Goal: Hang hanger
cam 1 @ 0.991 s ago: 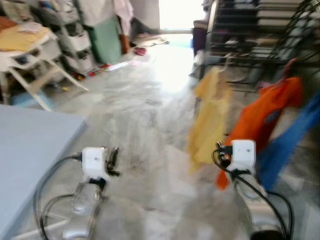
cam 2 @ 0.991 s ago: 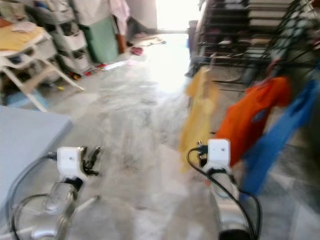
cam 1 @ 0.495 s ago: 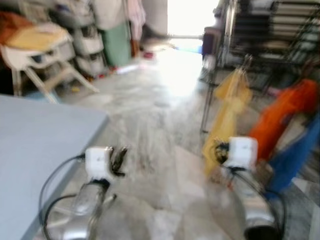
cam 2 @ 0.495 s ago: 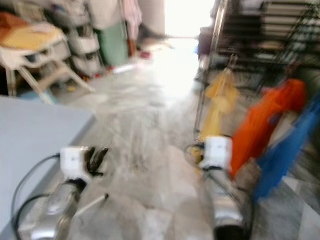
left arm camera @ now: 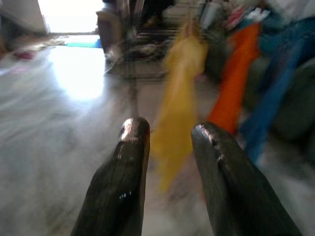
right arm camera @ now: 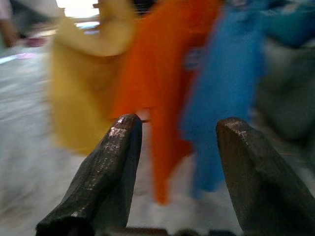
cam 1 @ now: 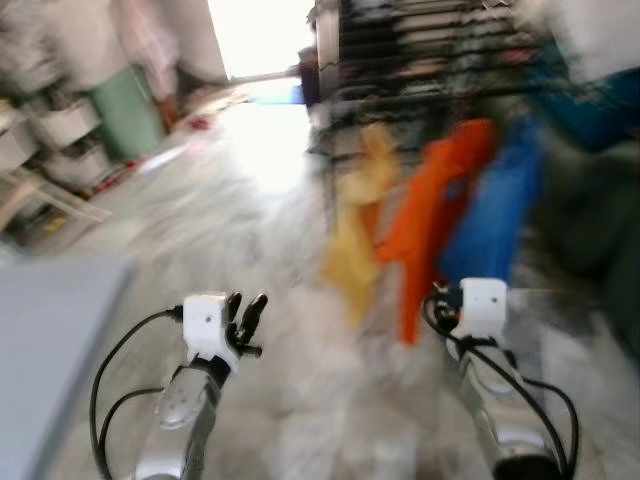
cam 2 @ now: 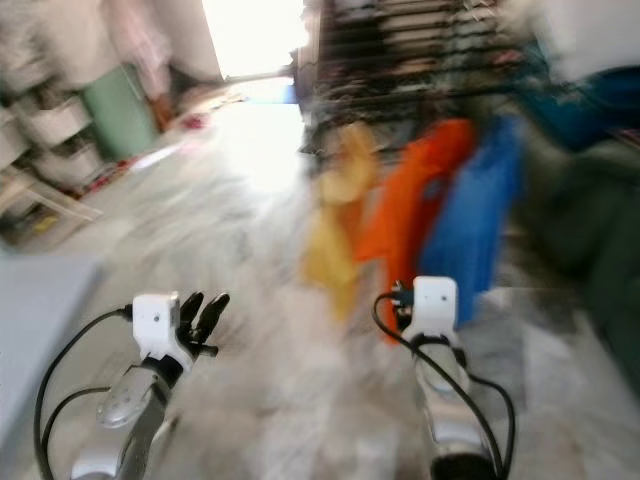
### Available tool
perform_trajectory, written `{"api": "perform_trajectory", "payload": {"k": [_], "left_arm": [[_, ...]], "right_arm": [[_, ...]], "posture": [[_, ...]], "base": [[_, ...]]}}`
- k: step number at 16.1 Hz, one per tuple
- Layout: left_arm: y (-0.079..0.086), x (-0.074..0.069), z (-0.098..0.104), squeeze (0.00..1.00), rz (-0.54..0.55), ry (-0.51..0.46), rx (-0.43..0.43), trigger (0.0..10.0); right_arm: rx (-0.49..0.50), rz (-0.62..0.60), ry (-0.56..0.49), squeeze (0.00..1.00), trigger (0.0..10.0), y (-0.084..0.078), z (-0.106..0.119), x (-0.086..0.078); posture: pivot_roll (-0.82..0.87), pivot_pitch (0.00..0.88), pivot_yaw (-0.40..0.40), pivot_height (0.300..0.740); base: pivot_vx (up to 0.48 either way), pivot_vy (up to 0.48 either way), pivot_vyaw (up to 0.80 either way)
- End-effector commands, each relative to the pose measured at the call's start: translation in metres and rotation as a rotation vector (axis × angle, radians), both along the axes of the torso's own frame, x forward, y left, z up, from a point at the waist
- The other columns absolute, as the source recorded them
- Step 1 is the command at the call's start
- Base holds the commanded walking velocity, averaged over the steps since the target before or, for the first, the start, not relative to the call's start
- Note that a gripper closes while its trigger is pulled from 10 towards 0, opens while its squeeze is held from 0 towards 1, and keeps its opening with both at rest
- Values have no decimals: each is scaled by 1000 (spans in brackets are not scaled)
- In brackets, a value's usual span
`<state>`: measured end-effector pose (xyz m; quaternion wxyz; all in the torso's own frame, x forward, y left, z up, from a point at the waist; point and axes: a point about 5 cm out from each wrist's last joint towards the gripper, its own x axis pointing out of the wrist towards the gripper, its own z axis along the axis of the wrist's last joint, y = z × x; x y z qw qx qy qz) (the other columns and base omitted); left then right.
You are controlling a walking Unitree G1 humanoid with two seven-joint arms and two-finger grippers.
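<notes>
We could not pick out a hanger itself; the blur was too strong. What we saw were three garments hanging side by side ahead of us: a yellow one point(cam 1: 358, 232), an orange one point(cam 1: 432, 212) and a blue one point(cam 1: 493, 212), touching or overlapping at their edges, in front of a dark rack point(cam 1: 420, 60).

Our right gripper point(right arm camera: 177, 147) was held out toward them with its two fingers point(right arm camera: 106, 162) set wide apart and nothing between them; through the gap we saw the orange and blue garments. Our left gripper point(cam 1: 246, 312) was held out over the floor, to the left of the garments, its fingers point(left arm camera: 125, 172) parted by a narrower gap and empty, the yellow garment showing beyond them.

Between the two arms the pale marbled floor point(cam 1: 250, 210) lay open, running to a bright doorway point(cam 1: 255, 35) at the far end. A grey table edge point(cam 1: 50, 330) closed in our left side. Farther left stood white drawer units point(cam 1: 60, 140) and a green bin point(cam 1: 125, 108), all smeared by motion.
</notes>
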<state>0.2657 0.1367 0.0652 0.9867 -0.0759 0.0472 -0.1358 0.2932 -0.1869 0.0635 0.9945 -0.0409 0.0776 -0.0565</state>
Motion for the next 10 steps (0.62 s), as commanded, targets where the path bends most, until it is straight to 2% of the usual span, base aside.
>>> {"api": "perform_trajectory", "payload": {"k": [1, 3, 5, 7, 10], "left_arm": [[10, -1, -2, 0, 15, 20, 39, 10000], [8, 0, -3, 0, 20, 22, 47, 10000], [8, 1, -4, 0, 36, 24, 102, 10000], [14, 4, -3, 0, 83, 1, 130, 10000], [25, 2, -4, 0, 142, -21, 198, 10000]], "right_arm": [[16, 18, -10, 0, 10000, 11, 2, 3], [11, 25, -10, 0, 10000, 12, 2, 4], [-6, 44, 3, 0, 10000, 14, 1, 4], [24, 75, -14, 0, 10000, 18, 3, 3], [-17, 84, -10, 0, 10000, 19, 1, 0]], "posture": [[-48, 0, 96, 740], [-47, 0, 97, 740], [-48, 0, 96, 740], [-47, 0, 94, 740], [-46, 0, 88, 740]], "base": [[322, 0, 0], [161, 0, 0], [0, 0, 0], [0, 0, 0], [0, 0, 0]]}}
